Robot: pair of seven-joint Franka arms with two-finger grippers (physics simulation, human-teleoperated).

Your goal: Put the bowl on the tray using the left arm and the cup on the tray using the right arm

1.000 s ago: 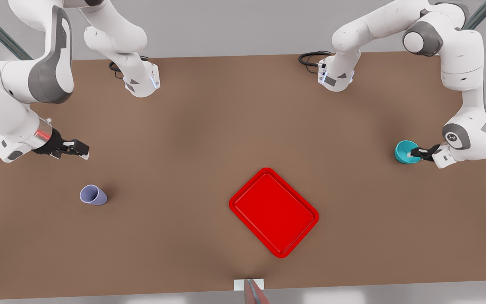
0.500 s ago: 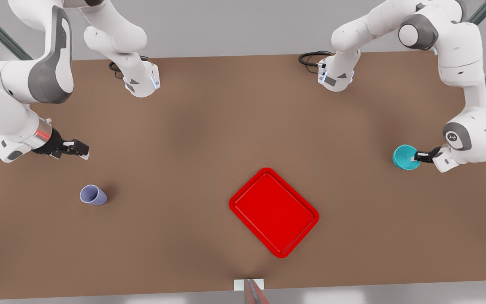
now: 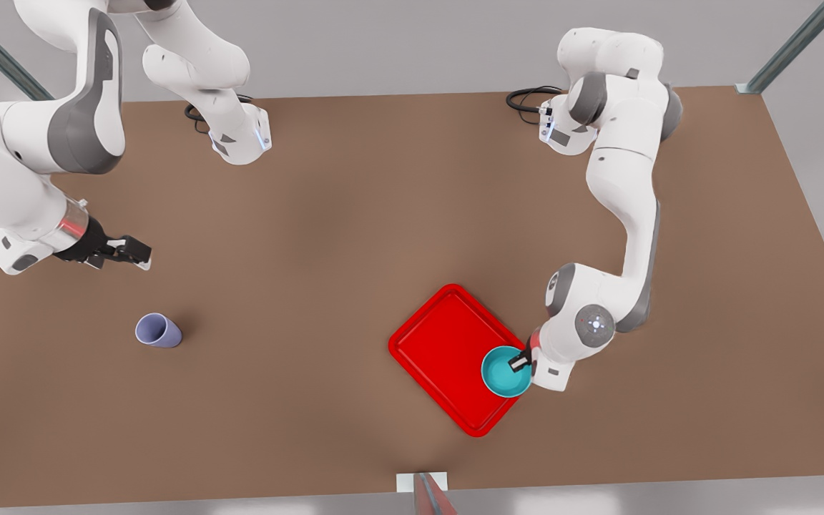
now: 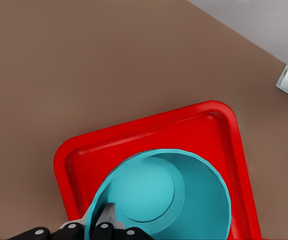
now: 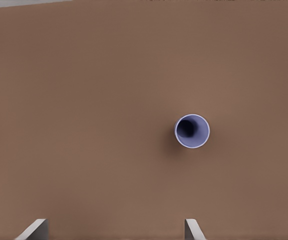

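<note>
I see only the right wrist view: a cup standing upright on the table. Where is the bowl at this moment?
Observer: The left pincer holds the bowl by its rim, over the tray.
Operator: Over which part of the tray?
Observer: Over its corner toward the front view's right.
Operator: And where is the tray from my cup?
Observer: In the front view the cup stands far to the left of the tray. The right pincer waits open, apart from the cup, toward the arms' bases.
</note>
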